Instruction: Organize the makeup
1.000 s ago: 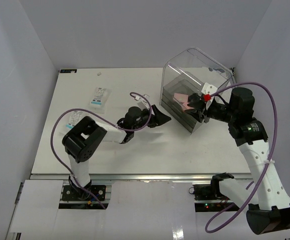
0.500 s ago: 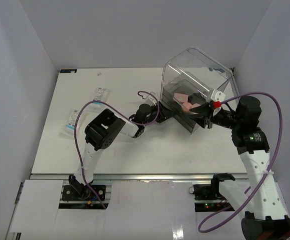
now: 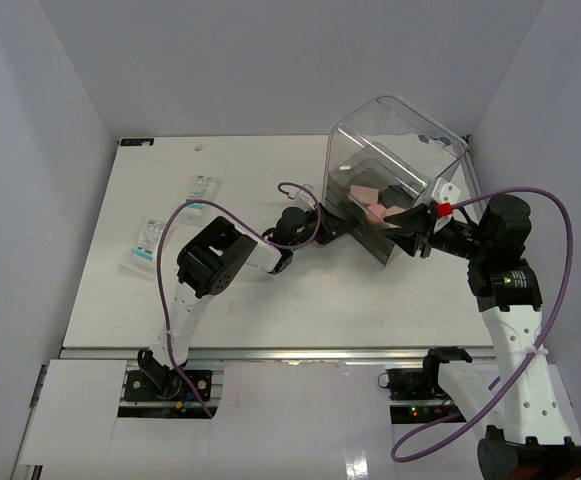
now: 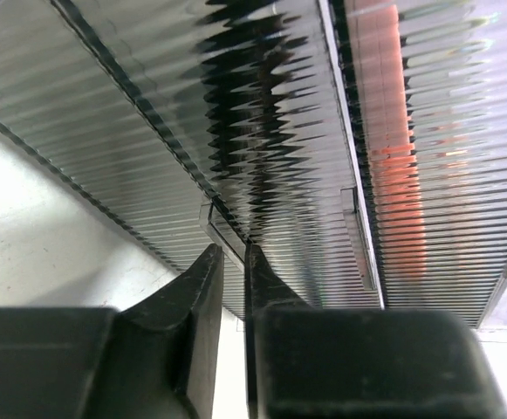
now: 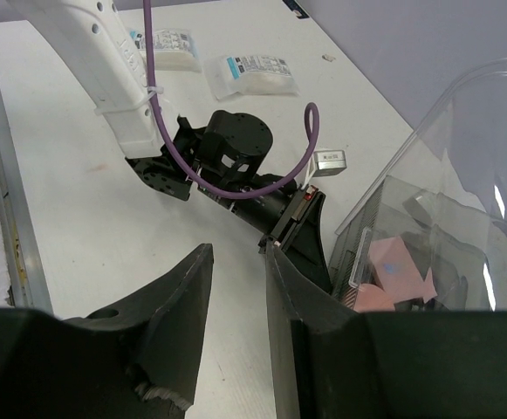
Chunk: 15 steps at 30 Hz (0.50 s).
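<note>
The white table carried everything. At its back right stood the clear box, with its domed lid tilted up and its ribbed drawer at the bottom front.

The left arm lay low across the middle of the table and reached to the right, up to the front of the box. The right arm came in from the right side, and its wrist was near the right front corner of the box.

The left claw was almost closed. Only a thin slit remained between its fingers, and the small clear handle of the drawer ran into this slit, so the claw had hold of it. The right claw stood partly apart just beside the box. The bare table was visible between its fingers and it held nothing.

Two flat white packets lay on the left part of the table, well apart from both claws. The pink sponges were inside the box, behind its clear wall, together with some dark items that were too unclear to name.
</note>
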Tool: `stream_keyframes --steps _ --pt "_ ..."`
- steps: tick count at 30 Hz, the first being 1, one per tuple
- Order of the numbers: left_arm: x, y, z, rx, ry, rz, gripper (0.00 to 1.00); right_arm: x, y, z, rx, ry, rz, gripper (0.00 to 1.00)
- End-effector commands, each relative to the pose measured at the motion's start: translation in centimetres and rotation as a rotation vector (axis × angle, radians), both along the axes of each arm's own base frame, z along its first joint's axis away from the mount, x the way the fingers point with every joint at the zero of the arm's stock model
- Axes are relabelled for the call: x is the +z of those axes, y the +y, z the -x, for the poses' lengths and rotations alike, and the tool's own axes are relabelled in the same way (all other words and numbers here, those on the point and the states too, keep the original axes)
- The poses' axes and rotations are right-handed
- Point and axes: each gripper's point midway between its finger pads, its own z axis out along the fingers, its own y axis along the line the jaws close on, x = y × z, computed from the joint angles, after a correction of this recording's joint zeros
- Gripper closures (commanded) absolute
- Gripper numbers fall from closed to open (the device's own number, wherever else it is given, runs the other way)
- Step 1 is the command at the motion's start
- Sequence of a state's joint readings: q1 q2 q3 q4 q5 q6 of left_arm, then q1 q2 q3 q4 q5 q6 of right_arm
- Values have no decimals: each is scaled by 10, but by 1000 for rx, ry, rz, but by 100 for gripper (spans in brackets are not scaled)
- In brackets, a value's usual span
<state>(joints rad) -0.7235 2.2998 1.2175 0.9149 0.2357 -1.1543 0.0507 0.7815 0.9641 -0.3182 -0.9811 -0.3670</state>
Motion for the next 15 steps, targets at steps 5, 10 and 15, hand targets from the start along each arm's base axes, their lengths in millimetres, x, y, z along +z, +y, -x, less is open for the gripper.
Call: stream_keyframes --steps 5,10,15 --pt "6 7 2 17 -9 20 92 3 0 0 12 -14 -19 63" --pt "15 28 14 37 -26 39 97 -1 -1 -1 6 -5 -18 63" --pt "15 59 46 44 -35 11 98 -2 -2 -3 0 2 -23 63"
